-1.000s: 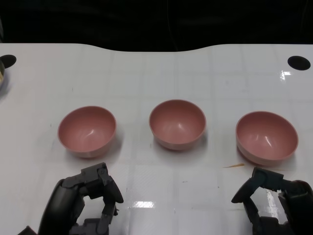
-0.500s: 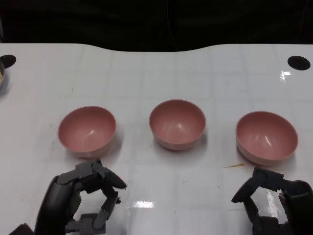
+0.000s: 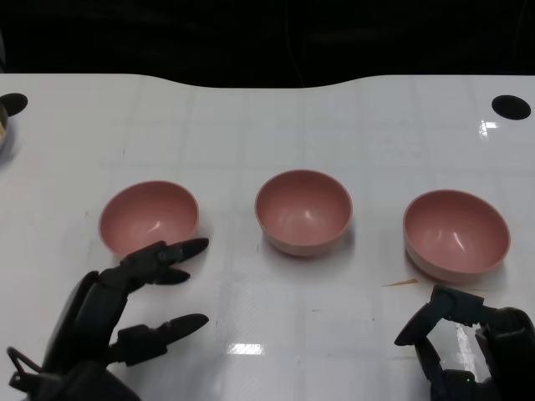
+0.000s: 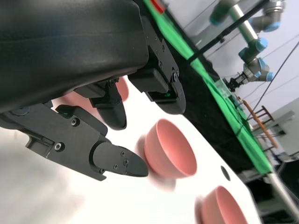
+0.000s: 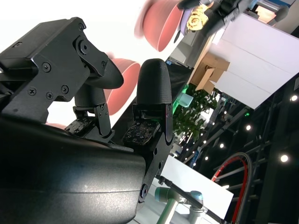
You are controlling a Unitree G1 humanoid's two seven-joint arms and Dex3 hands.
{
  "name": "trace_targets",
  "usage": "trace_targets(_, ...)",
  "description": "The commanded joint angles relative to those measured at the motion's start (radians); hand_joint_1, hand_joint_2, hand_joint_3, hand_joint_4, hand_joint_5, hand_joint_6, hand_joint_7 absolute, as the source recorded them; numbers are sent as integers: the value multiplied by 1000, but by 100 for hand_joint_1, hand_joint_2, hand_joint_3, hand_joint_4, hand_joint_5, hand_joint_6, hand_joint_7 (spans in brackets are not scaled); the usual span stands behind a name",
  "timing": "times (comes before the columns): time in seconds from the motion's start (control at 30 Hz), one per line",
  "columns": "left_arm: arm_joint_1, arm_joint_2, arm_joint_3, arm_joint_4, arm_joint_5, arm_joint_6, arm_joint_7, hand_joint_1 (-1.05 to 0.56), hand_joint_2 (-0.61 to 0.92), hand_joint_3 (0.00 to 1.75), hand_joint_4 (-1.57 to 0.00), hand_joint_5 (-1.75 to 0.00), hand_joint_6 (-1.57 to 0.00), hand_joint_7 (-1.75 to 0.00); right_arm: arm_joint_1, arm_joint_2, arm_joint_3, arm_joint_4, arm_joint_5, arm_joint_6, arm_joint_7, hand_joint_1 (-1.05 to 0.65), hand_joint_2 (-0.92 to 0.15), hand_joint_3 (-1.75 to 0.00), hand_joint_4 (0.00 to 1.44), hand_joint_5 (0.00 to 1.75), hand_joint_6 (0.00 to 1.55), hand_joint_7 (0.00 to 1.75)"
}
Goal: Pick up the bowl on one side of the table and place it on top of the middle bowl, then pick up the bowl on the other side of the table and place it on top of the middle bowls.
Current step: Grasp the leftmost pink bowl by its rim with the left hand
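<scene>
Head view: the left bowl (image 3: 149, 222), one of three pink bowls in a row on the white worktop (image 3: 251, 125), sits beside the middle bowl (image 3: 303, 211), apart from it. Left hand (image 3: 117, 309), fingers spread, hovers empty just short of it, apparently opening for the pickup; right hand (image 3: 468, 342), fingers curled on nothing, waits near the right bowl (image 3: 456, 233).

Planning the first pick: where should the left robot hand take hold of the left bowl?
Probably the near rim of the left bowl: it sits upright and open, and the left robot hand, fingers spread, is just in front. Put fingers inside and thumb outside the wall.
</scene>
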Motion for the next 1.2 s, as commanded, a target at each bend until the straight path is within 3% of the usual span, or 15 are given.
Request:
trace_targets(0.03,1,54,-1,-72,136,81,68,-36,91,2,-45,-48,-48,0,4,-6,-13,-7,-2,8,-12,3,-32,-136,79,145,84,120)
trace_targets(0.2,-27,110,-41,-108,354,197,162,-42,90,0,-48,-35,-43,0,0,-8,-9,1,5,-2,-8,5,-31,-138,80,146,85,120)
trace_targets(0.5,-101,156,-160,-95,587,401,217,-46,90,1,-42,-24,-39,0,-2,-9,-10,8,-1,-9,-11,5,-31,-138,80,145,85,119)
trace_targets(0.63,-180,145,-228,-35,665,541,167,-48,92,3,-42,-23,-37,0,6,-7,-5,-10,3,6,-5,7,-32,-138,79,146,85,119)
trace_targets(0.83,-282,138,-315,90,694,645,188,-46,91,2,-44,-21,-38,-1,6,-2,-1,-10,6,4,-7,7,-32,-139,79,148,85,120)
trace_targets(0.93,-335,134,-357,151,702,708,149,-47,92,1,-50,-21,-41,-2,6,1,-2,-10,1,3,-10,7,-30,-140,80,147,85,120)
trace_targets(1.0,-383,135,-393,204,707,749,89,-46,92,4,-62,-19,-47,-2,6,1,0,-9,4,3,-8,7,-30,-141,80,148,85,120)
trace_targets(1.17,-452,143,-451,292,681,767,47,-44,92,5,-87,-31,-59,-4,8,2,-2,-14,-4,7,-11,6,-29,-142,80,147,85,121)
trace_targets(1.2,-466,143,-459,317,674,762,53,-42,92,4,-84,-61,-66,-3,8,3,-3,-15,-6,7,-13,5,-29,-142,80,147,85,121)
